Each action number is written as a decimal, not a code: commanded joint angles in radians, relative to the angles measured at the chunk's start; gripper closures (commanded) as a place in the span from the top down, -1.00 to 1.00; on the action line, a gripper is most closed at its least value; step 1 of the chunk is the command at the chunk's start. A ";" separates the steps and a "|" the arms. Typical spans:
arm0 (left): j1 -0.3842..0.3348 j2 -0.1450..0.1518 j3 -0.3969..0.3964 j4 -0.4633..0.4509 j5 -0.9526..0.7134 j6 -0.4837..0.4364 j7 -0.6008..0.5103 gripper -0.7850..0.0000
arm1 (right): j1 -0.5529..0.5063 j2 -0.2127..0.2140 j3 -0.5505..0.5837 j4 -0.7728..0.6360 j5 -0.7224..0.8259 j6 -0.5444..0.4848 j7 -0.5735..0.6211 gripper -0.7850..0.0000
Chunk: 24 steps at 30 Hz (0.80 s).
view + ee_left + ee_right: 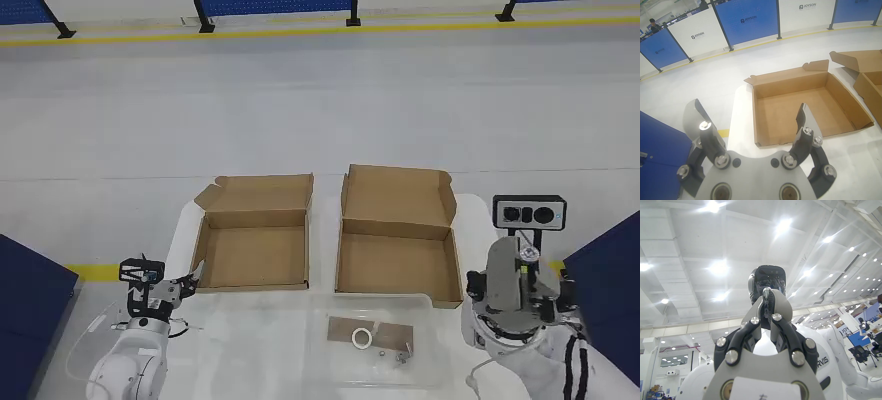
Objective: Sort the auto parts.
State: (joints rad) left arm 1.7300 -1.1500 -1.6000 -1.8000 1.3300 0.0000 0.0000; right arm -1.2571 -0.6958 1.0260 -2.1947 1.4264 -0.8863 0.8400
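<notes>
In the top view, a white desk carries two open boxes side by side. The left-hand brown cardboard box and the right-hand brown cardboard box both have their lids folded back, and their floors are bare. Just in front of the right-hand box lies a clear shallow plastic tray. It holds a white ring resting on a flat brown strip, with a few small metal pieces close beside them. The left gripper hangs over the desk's front left corner, near the left-hand box, with its jaws apart. The right gripper stands at the desk's right edge, beside the right-hand box, and points up.

In the left wrist view, the left gripper has its jaws spread wide with nothing between them. Beyond them the left-hand brown cardboard box sits on the white desk. The right-hand brown cardboard box is beside it but apart from it.

In the right wrist view, the right gripper points up towards the lit white ceiling. Its jaws are pinched narrow on a small silvery part, which is held at the very tips and well clear of the tray and both boxes. What kind of part it is cannot be told.
</notes>
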 commanded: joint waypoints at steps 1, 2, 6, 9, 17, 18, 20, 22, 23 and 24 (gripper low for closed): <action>0.000 0.000 0.000 0.000 0.000 0.000 0.000 1.00 | -0.008 -0.003 0.016 0.000 -0.066 0.021 -0.033 -1.00; 0.000 0.000 0.000 0.000 0.000 0.000 0.000 1.00 | -0.012 -0.005 0.023 -0.002 -0.093 0.029 -0.049 -1.00; 0.000 0.000 0.000 0.000 0.000 0.000 0.000 1.00 | -0.030 -0.010 0.056 -0.006 -0.224 0.074 -0.099 -1.00; 0.000 0.000 0.000 0.000 0.000 0.000 0.000 1.00 | -0.044 -0.015 0.077 -0.012 -0.298 0.101 -0.126 -1.00; 0.000 0.000 0.000 0.000 0.000 0.000 0.000 1.00 | -0.083 -0.036 0.101 -0.044 -0.299 0.098 -0.164 -1.00; 0.000 0.000 0.000 0.000 0.000 0.000 0.000 1.00 | -0.086 -0.040 0.102 -0.047 -0.280 0.092 -0.160 -1.00; 0.000 0.000 0.000 0.000 0.000 0.000 0.000 1.00 | -0.090 -0.047 0.105 -0.051 -0.241 0.080 -0.149 -1.00; 0.000 0.000 0.000 0.000 0.000 0.000 0.000 1.00 | -0.093 -0.055 0.105 -0.058 -0.193 0.067 -0.137 -1.00; 0.000 0.000 0.000 0.000 0.000 0.000 0.000 1.00 | -0.093 -0.059 0.106 -0.058 -0.173 0.064 -0.127 -1.00; 0.000 0.000 0.000 0.000 0.000 0.000 0.000 1.00 | -0.093 -0.062 0.108 -0.056 -0.157 0.062 -0.117 -1.00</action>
State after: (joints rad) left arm 1.7300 -1.1500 -1.6000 -1.8000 1.3300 0.0000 0.0000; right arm -1.3501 -0.7552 1.1326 -2.2525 1.2530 -0.8231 0.7140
